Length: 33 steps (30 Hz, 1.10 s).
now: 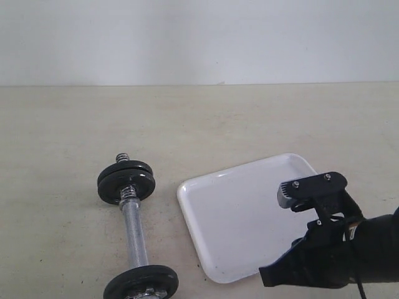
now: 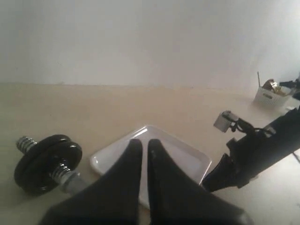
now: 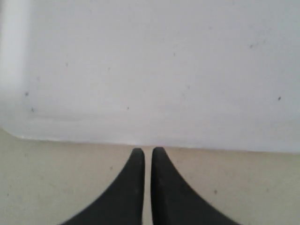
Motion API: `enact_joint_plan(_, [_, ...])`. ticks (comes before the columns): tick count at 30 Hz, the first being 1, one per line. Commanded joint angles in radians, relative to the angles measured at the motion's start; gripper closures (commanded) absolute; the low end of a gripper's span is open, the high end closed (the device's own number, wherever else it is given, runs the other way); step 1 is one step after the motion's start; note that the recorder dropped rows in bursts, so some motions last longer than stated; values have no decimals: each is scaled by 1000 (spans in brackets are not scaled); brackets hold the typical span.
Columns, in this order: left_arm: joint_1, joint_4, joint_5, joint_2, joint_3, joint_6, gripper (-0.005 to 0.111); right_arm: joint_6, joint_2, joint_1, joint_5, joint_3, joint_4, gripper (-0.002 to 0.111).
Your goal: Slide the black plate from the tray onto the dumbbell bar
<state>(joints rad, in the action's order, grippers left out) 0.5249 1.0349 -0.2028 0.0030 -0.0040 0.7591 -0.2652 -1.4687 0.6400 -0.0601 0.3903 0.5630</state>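
Two tools, both closed.
Left tool [image 2: 140, 143] and right tool [image 3: 147, 152] grip nothing; the right sits by the tray [image 1: 237, 205] rim, dumbbell bar [image 1: 134, 230] lying beside.

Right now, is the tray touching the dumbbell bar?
Apart: the exterior view shows a strip of bare table between the tray and the dumbbell bar.

where the three cameras look

the exterior view looks down on the table [image 1: 62, 124], dumbbell bar [image 1: 134, 227] at 7 o'clock, tray [image 1: 230, 212] at 5. the left wrist view sits low, facing the wall [image 2: 140, 37], sharing both. the right wrist view hovers close over the tray's rim.
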Motion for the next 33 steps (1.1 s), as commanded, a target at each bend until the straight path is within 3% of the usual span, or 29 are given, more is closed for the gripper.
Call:
enact_joint_plan(1, [-4,-106,10,-3,4,-1,102,-41,1,0,158,-1,-3,108])
enact_joint_plan(6, [-4,-195,30,-3,4,-72,102,-2,1,0,368,-1,-142,108])
enact_joint_plan(12, [-4,-235,21,27,4,-72,102,292,-97,0,760,-9,-533,108])
enact_joint_plan(16, [-4,-235,45,86,4,-83,102,375,-280,0,908,-2,-571,108])
enact_joint_plan(27, [-4,-228,38,125,4,-120,102,408,-353,-2,909,4,-578,108])
enact_joint_plan(33, [-4,-116,-5,117,4,-144,102,408,-353,-2,909,4,-572,108])
